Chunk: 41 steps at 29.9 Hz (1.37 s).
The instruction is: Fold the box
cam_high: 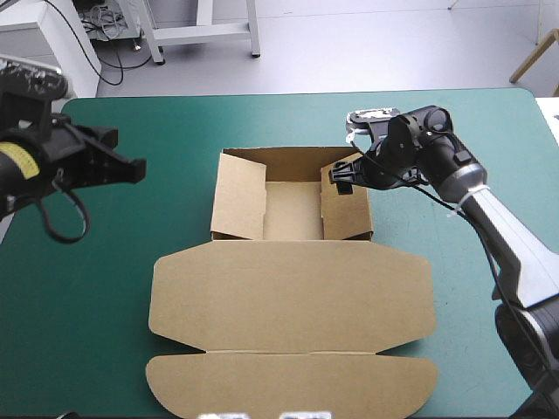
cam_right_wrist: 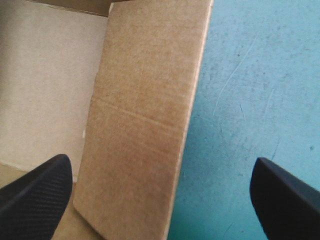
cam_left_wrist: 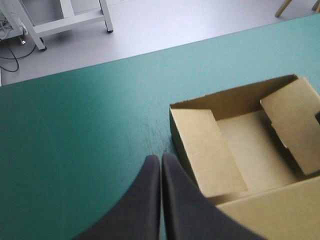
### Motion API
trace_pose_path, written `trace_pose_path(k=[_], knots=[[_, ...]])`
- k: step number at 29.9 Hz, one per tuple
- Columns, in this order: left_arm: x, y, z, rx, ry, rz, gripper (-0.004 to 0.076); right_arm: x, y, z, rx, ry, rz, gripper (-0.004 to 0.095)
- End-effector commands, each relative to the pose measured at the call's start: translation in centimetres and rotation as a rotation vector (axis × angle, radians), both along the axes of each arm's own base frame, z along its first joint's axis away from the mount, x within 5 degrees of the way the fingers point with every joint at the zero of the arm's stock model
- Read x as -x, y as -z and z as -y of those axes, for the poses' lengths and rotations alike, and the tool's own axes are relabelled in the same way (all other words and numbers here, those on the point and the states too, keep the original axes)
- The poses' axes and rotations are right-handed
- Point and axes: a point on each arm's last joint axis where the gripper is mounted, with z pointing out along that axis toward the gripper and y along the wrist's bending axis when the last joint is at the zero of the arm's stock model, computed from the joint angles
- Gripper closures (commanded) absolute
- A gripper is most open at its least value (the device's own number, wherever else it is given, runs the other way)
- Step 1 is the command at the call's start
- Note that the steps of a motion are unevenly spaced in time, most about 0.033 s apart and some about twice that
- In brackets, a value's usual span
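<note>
- The box (cam_high: 293,297) is lying in the middle of the teal-green counter (cam_high: 96,332). Its tray half is sitting toward the far edge, and the lid is lying flat toward the near edge.
- The step in hand, as I am reading it, is the tucking of the tray's side walls. The right flap (cam_right_wrist: 145,115) and the left flap (cam_high: 240,196) are both leaning inward over the tray floor, and neither is looking fully seated.
- The right gripper (cam_high: 342,177) is hovering at the right flap's far end. Its black fingers (cam_right_wrist: 40,195) are standing wide apart, one over the tray's inside and the other over bare cover, with the flap's edge between them. They are gripping nothing.
- The left gripper (cam_left_wrist: 161,160) is hanging above the counter, well off the box's left side. Its fingers are pressed together into a point and are holding nothing.
- The next move is probably calling for the right fingers to pinch or press that flap down and inward until it locks. The left arm would then be coming in for the opposite wall.
- Whether the right fingers are touching the board is not showing in any view.
- The tray walls are hiding the flaps' lower folds and any locking tabs.
- The left wrist view is cutting off the lid and part of the right flap.
</note>
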Motion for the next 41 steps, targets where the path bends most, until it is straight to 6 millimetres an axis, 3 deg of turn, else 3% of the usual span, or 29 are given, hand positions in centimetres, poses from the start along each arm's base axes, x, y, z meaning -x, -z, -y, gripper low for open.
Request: trace_pose_path(k=[1, 9, 17, 19, 21, 26, 37, 41], knots=[[2.7, 1.5, -1.5, -0.005, -0.017, -0.048, 0.0734, -0.8, -0.4, -0.3, -0.021, -0.003, 0.068, 0.0017], [7.4, 6.7, -4.2, -0.006, -0.044, -0.111, 0.0734, -2.6, 3.3, -1.1, 0.003, -0.008, -0.018, 0.0017], [10.9, 8.8, -6.2, 0.036, -0.055, -0.079, 0.0734, -2.7, 4.2, -1.3, 0.004, -0.007, -0.067, 0.0025], [11.4, 8.9, -6.4, 0.050, -0.060, -0.069, 0.0734, -2.7, 4.7, -1.3, 0.019, -0.008, -0.102, 0.0085], [11.6, 8.9, -6.5, 0.065, -0.066, -0.066, 0.0734, -2.7, 5.5, -1.3, 0.034, -0.001, -0.149, 0.0238], [11.6, 8.9, -6.5, 0.065, -0.066, -0.066, 0.0734, -2.7, 6.3, -1.5, 0.035, 0.000, -0.187, 0.0890], [11.6, 8.9, -6.5, 0.063, -0.065, -0.065, 0.0734, -2.3, 4.2, -1.1, 0.043, -0.010, -0.122, 0.0916], [11.6, 8.9, -6.5, 0.063, -0.065, -0.065, 0.0734, -3.0, 0.6, 1.2, 0.134, 0.027, 0.004, 0.0920]])
